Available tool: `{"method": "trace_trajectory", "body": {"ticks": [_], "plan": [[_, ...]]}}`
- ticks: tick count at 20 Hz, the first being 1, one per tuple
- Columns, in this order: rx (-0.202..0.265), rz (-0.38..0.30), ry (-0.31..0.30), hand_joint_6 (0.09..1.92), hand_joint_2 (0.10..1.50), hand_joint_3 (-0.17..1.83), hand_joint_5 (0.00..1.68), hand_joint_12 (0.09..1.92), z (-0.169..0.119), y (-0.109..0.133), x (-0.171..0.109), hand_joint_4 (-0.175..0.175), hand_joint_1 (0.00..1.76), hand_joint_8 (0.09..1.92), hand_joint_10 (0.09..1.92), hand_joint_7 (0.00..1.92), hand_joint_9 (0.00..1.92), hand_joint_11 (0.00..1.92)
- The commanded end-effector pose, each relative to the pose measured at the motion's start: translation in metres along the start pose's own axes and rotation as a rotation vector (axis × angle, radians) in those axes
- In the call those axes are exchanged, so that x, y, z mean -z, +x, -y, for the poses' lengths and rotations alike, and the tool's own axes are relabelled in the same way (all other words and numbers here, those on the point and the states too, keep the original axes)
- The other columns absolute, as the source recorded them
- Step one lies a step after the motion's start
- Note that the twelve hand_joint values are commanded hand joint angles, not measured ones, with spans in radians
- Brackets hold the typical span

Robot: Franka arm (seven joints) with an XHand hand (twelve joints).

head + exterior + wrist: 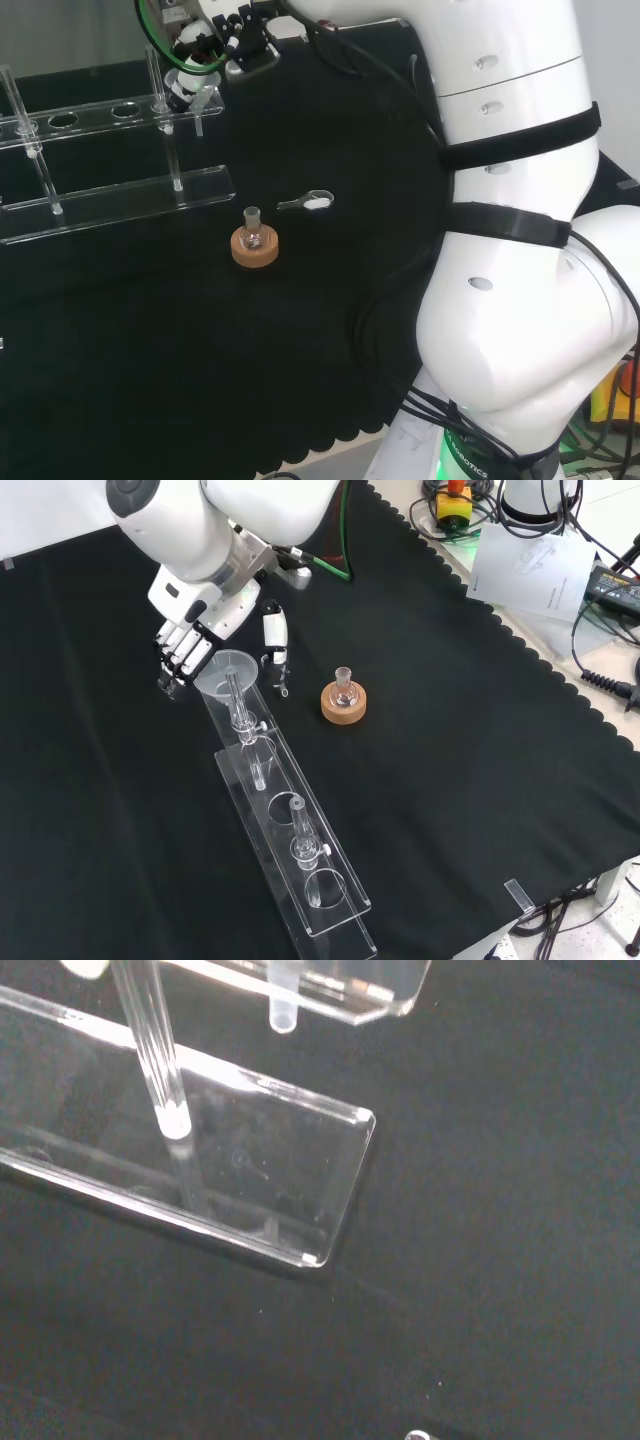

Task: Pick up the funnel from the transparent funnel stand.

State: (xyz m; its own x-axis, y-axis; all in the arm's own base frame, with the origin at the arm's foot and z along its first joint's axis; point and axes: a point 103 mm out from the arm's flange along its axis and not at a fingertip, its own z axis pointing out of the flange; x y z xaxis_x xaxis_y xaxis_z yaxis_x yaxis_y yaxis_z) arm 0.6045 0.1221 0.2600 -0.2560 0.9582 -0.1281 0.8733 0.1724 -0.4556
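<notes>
Black cloth (480,730) covers the bench, its scalloped hem running along the near edge in the head view. On it stands the clear funnel stand (300,855), a long two-tier rack on thin posts, stretching away from the arm in the front view. Just beside its upper end sits a cork ring (343,704) with a small glass flask (344,685) upright in it. Between ring and rack lies a small white and grey clip-like piece (312,202), flat on the cloth, apart from both.
</notes>
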Motion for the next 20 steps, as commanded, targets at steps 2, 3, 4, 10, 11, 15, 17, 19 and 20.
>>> {"method": "trace_trajectory", "body": {"ticks": [2, 3, 4, 10, 11, 15, 17, 19, 20], "plan": [[-0.004, 0.016, 0.006, 0.09, 0.81, 0.12, 0.00, 1.55, -0.010, 0.001, -0.005, -0.040, 0.47, 0.28, 0.86, 0.00, 0.03, 0.06], [-0.005, 0.019, 0.005, 0.09, 0.81, 0.12, 0.00, 1.55, -0.010, 0.000, -0.005, -0.041, 0.47, 0.29, 0.86, 0.00, 0.05, 0.06], [-0.006, 0.023, 0.001, 0.09, 0.81, 0.12, 0.00, 1.55, -0.011, 0.001, -0.004, -0.042, 0.48, 0.30, 0.86, 0.00, 0.06, 0.07], [0.004, 0.046, -0.033, 0.09, 0.83, 0.14, 0.06, 1.52, -0.012, 0.011, -0.003, -0.050, 0.59, 0.51, 0.79, 0.00, 0.26, 0.12], [0.005, 0.052, -0.040, 0.09, 0.83, 0.15, 0.07, 1.50, -0.012, 0.011, -0.002, -0.053, 0.61, 0.57, 0.76, 0.01, 0.33, 0.14], [-0.005, 0.116, -0.072, 0.09, 0.82, 0.22, 0.21, 1.44, -0.010, 0.012, 0.006, -0.062, 0.68, 0.70, 0.66, 0.19, 0.61, 0.24], [-0.013, 0.140, -0.089, 0.09, 0.80, 0.27, 0.33, 1.40, -0.007, 0.013, 0.012, -0.065, 0.72, 0.71, 0.64, 0.32, 0.73, 0.30], [-0.018, 0.161, -0.112, 0.09, 0.79, 0.32, 0.40, 1.38, -0.004, 0.012, 0.021, -0.064, 0.74, 0.71, 0.64, 0.40, 0.79, 0.34], [-0.022, 0.172, -0.120, 0.09, 0.78, 0.34, 0.43, 1.37, -0.001, 0.012, 0.026, -0.064, 0.75, 0.71, 0.64, 0.41, 0.81, 0.35]]}}
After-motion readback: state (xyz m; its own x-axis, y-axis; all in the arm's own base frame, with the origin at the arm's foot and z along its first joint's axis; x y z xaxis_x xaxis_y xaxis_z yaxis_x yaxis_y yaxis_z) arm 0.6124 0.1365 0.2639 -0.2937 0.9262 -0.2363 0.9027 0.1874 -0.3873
